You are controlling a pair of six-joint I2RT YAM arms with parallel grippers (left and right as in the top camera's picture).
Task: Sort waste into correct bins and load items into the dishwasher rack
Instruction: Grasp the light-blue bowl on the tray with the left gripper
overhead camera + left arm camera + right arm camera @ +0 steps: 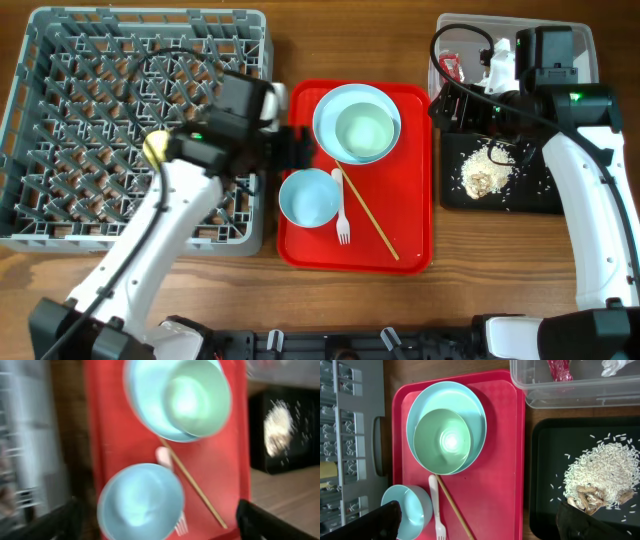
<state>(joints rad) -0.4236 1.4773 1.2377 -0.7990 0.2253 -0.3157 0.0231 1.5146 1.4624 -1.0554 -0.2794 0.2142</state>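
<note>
Left pincer (pixel 157 517) is spread wide, empty, with the small pale-blue round bowl (pixel 141 502) lying below between its tips on the flat red tray (pixel 107 435) mid-worktop; grey-blue pegged plastic rack (pixel 80 100) crowds the left edge. Right pincer (pixel 477 520) gapes empty too.

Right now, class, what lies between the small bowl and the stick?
The fork, on the red tray; the overhead view shows it.
</note>
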